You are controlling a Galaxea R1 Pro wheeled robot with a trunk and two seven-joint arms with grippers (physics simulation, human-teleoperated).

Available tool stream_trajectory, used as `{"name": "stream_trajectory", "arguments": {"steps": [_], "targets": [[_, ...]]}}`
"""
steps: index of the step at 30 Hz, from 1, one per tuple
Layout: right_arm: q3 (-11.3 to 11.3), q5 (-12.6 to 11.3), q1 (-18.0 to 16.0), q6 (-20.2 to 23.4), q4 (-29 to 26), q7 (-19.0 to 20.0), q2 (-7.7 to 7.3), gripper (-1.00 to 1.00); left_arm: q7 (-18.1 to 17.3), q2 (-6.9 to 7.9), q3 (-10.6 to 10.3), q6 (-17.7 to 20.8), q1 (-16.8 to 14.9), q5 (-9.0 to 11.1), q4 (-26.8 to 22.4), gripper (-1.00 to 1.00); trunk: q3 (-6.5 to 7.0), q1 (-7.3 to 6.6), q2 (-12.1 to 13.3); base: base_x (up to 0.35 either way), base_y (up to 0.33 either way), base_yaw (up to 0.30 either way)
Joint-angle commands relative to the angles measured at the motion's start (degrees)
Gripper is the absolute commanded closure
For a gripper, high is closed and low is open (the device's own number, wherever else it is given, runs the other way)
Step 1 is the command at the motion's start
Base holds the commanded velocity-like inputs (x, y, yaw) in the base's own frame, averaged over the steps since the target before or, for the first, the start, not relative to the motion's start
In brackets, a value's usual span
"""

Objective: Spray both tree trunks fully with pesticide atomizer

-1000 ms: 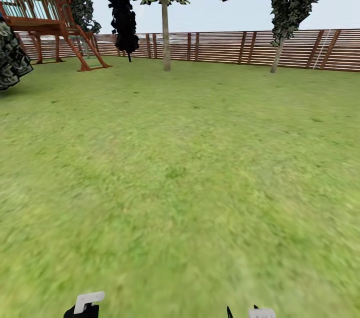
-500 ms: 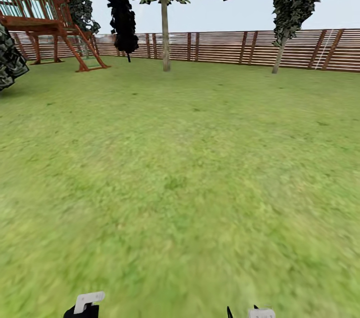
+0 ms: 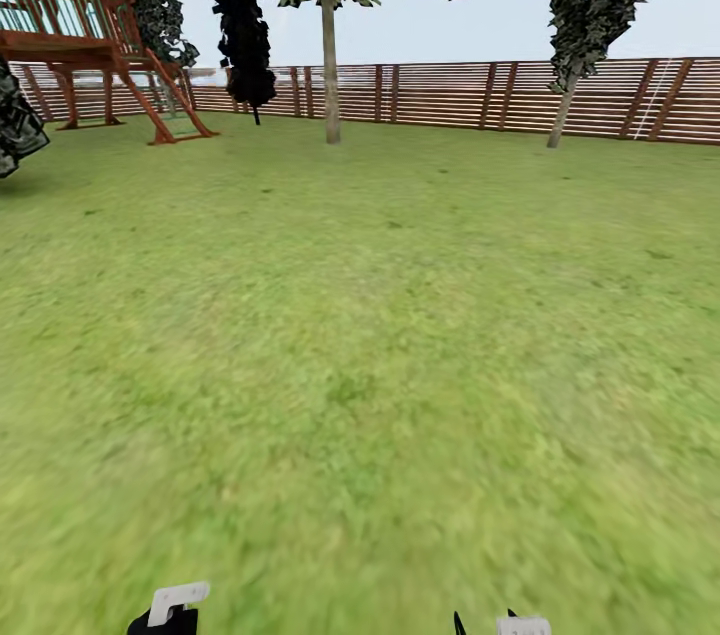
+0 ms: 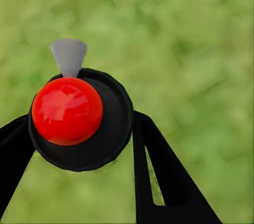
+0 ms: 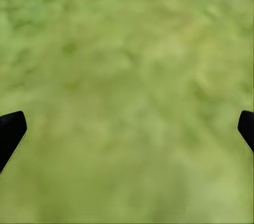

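We hold the atomizer (image 4: 79, 121) pinched in our left gripper (image 4: 79, 144); right gripper (image 5: 127, 128) spread open, empty. Trees (image 3: 330, 65) far off by the fence (image 3: 450, 95); spraying from here would likely miss the trunks

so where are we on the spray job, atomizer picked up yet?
Pickup looks done: the left gripper is closed around the atomizer, black body with a red cap and grey nozzle. The right gripper is open over grass. Spraying is left: both trees stand far off by the fence, with no droplets on their trunks.
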Motion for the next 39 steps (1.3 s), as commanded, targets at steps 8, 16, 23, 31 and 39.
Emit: {"name": "stream_trajectory", "arguments": {"steps": [8,16,23,31,39], "targets": [[0.0,0.0,0.0,0.0,0.0,0.0,-0.01,-1.00,0.0,0.00,0.0,0.0,0.0,0.0,0.0,1.00,0.00,0.00,0.0,0.339,0.000,0.000],[0.0,0.0,0.0,0.0,0.0,0.0,-0.01,-1.00,0.0,0.00,0.0,0.0,0.0,0.0,0.0,1.00,0.00,0.00,0.0,0.339,0.000,0.000],[0.0,0.0,0.0,0.0,0.0,0.0,0.00,-1.00,0.0,0.00,0.0,0.0,0.0,0.0,0.0,1.00,0.00,0.00,0.0,0.339,0.000,0.000],[0.0,0.0,0.0,0.0,0.0,0.0,0.02,-1.00,0.0,0.00,0.0,0.0,0.0,0.0,0.0,1.00,0.00,0.00,0.0,0.339,0.000,0.000],[0.0,0.0,0.0,0.0,0.0,0.0,0.00,-1.00,0.0,0.00,0.0,0.0,0.0,0.0,0.0,1.00,0.00,0.00,0.0,0.339,0.000,0.000]]}}
